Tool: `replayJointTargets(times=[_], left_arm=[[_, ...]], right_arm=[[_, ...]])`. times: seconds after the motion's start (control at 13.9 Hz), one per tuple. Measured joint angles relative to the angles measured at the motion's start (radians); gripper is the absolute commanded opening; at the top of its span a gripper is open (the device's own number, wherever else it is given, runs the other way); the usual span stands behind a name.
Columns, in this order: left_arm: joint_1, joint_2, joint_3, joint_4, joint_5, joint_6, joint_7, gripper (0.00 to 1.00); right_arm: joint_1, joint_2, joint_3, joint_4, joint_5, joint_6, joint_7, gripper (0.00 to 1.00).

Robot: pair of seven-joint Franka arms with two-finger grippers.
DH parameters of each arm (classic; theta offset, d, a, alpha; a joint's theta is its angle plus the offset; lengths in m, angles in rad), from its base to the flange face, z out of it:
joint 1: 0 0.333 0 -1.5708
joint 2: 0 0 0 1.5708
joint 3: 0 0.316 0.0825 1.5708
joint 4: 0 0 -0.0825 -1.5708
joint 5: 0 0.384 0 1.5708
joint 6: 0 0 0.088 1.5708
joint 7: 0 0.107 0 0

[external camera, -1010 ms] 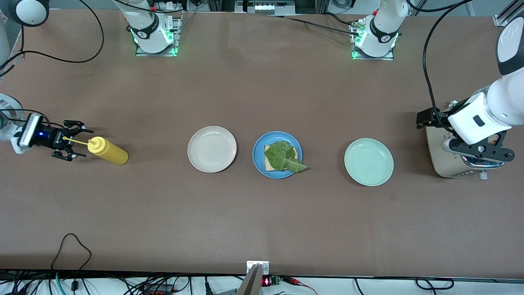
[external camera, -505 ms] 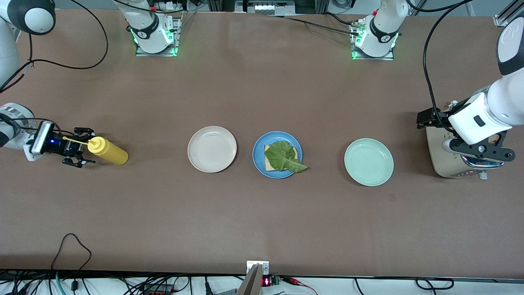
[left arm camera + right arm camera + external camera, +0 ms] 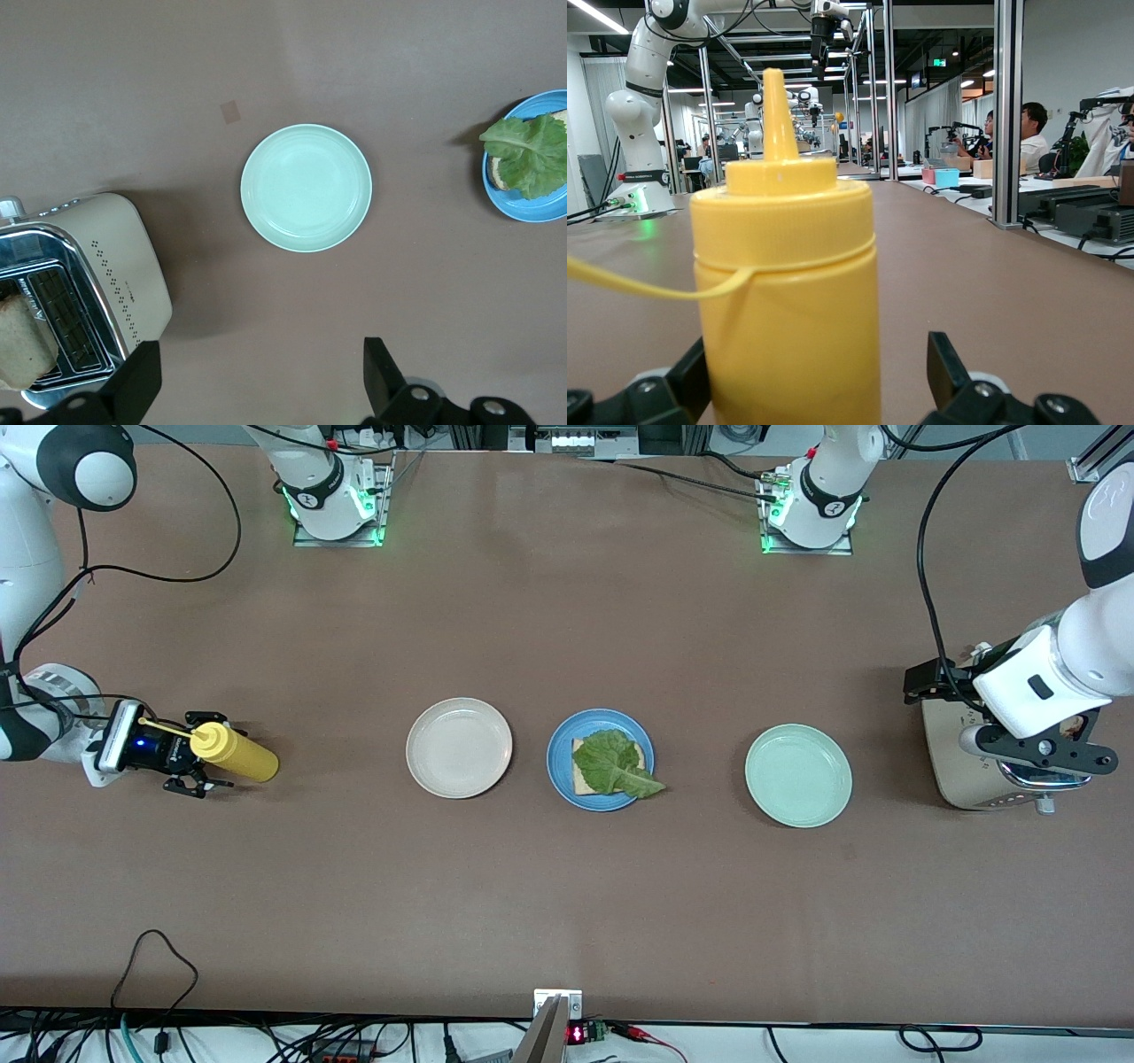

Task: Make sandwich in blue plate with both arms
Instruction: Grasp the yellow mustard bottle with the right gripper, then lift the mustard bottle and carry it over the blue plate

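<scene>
The blue plate (image 3: 558, 766) sits mid-table with one bread slice (image 3: 580, 781) under a green lettuce leaf (image 3: 611, 766); it also shows in the left wrist view (image 3: 532, 204). A second bread slice (image 3: 22, 341) stands in a toaster slot. My left gripper (image 3: 1038, 755) hovers open and empty over the toaster (image 3: 952, 775); in its wrist view (image 3: 261, 372) bare table lies between the fingers. My right gripper (image 3: 202, 751) is open at table height, its fingers on either side of the upright yellow squeeze bottle (image 3: 235, 753), which fills its wrist view (image 3: 784, 292).
A cream-white plate (image 3: 459, 747) lies beside the blue plate toward the right arm's end. A mint-green plate (image 3: 797, 775) lies toward the left arm's end, between the blue plate and the toaster (image 3: 89, 283). All three plates stand in one row.
My right gripper has slid toward the yellow bottle and its open fingers now flank it. The left arm has barely moved. The plates and food are unchanged.
</scene>
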Motion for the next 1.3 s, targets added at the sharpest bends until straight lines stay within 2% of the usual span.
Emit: replayJointTargets(times=[0.07, 0.14, 0.29, 0.36, 0.43, 0.79, 1.01, 1.3], left_arm=[[0.002, 0.0, 0.0, 0.0, 0.0, 0.0, 0.0, 1.0], [0.005, 0.0, 0.0, 0.0, 0.0, 0.0, 0.0, 1.0], [0.006, 0.0, 0.0, 0.0, 0.0, 0.0, 0.0, 1.0], [0.006, 0.0, 0.0, 0.0, 0.0, 0.0, 0.0, 1.0], [0.006, 0.0, 0.0, 0.0, 0.0, 0.0, 0.0, 1.0], [0.007, 0.0, 0.0, 0.0, 0.0, 0.0, 0.0, 1.0], [0.008, 0.0, 0.0, 0.0, 0.0, 0.0, 0.0, 1.0], [0.018, 0.0, 0.0, 0.0, -0.001, 0.0, 0.0, 1.0]], right_arm=[[0.003, 0.0, 0.0, 0.0, 0.0, 0.0, 0.0, 0.96], [0.009, 0.0, 0.0, 0.001, 0.001, 0.0, 0.0, 0.75], [0.013, 0.0, 0.0, 0.001, 0.001, 0.0, 0.0, 0.47], [0.015, 0.0, 0.0, 0.001, 0.001, 0.0, 0.0, 0.36], [0.015, 0.0, 0.0, 0.001, 0.001, 0.0, 0.0, 0.32], [0.051, -0.004, 0.001, 0.02, 0.005, 0.003, 0.0, 0.31], [0.156, -0.067, 0.002, 0.049, 0.01, 0.067, 0.062, 0.31], [0.335, -0.206, -0.013, 0.054, -0.022, 0.248, 0.222, 0.31]])
